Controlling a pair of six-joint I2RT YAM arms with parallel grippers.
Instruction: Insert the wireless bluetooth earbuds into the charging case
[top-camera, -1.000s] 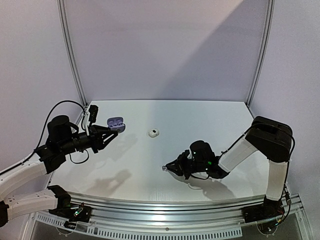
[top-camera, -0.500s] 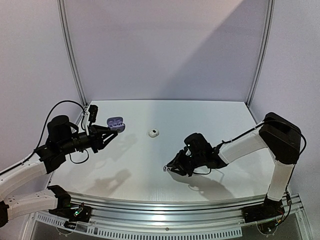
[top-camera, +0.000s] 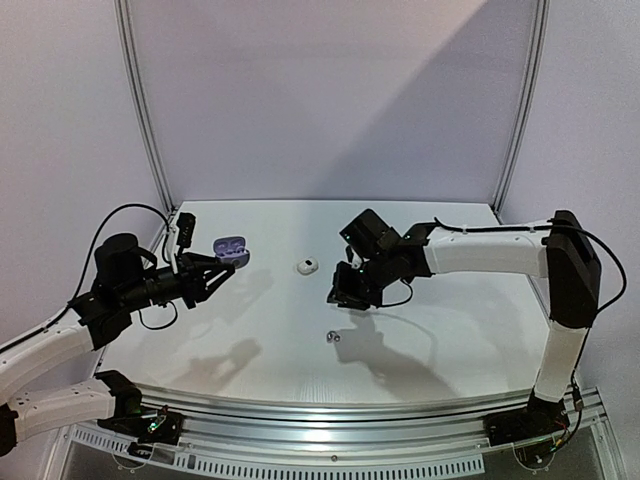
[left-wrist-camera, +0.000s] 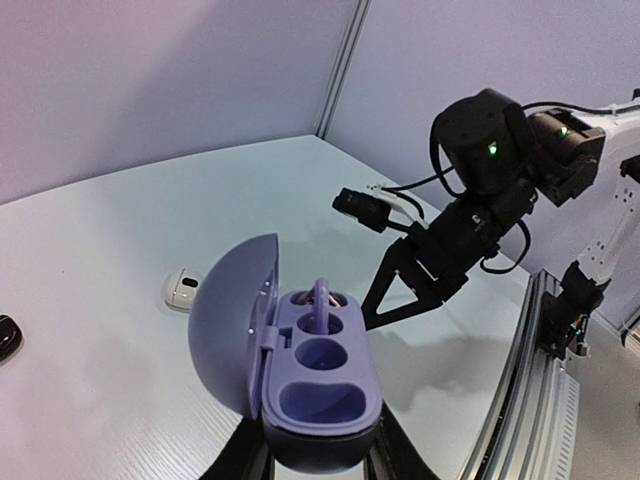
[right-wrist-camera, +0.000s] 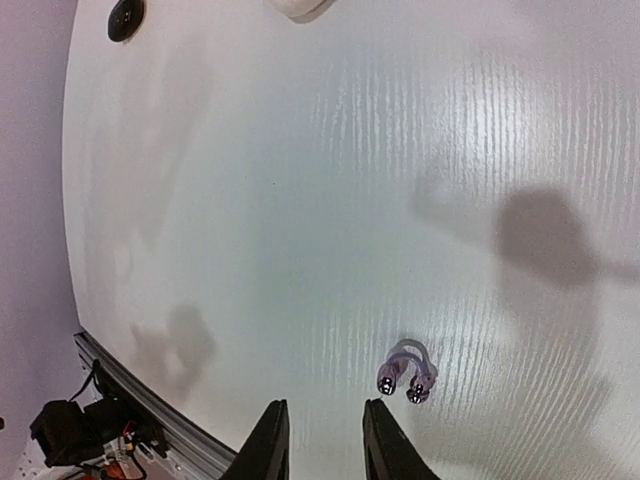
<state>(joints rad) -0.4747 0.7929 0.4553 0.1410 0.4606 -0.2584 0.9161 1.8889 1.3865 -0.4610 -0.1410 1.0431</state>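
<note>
Left gripper (top-camera: 228, 266): fingers (left-wrist-camera: 238, 462) mostly hidden beneath the charging case (left-wrist-camera: 300, 385), cut by the lower edge. Ahead of the right claw (right-wrist-camera: 322, 440), white object (right-wrist-camera: 300, 6) and black object (right-wrist-camera: 126, 16) cropped at top edge

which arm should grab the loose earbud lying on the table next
Right. The right end effector is empty and hangs close to the earbud, while the left end effector is clamped on the open charging case.

A white table (top-camera: 300, 225) stands between lilac walls (top-camera: 330, 100) and metal posts (top-camera: 143, 100).
</note>
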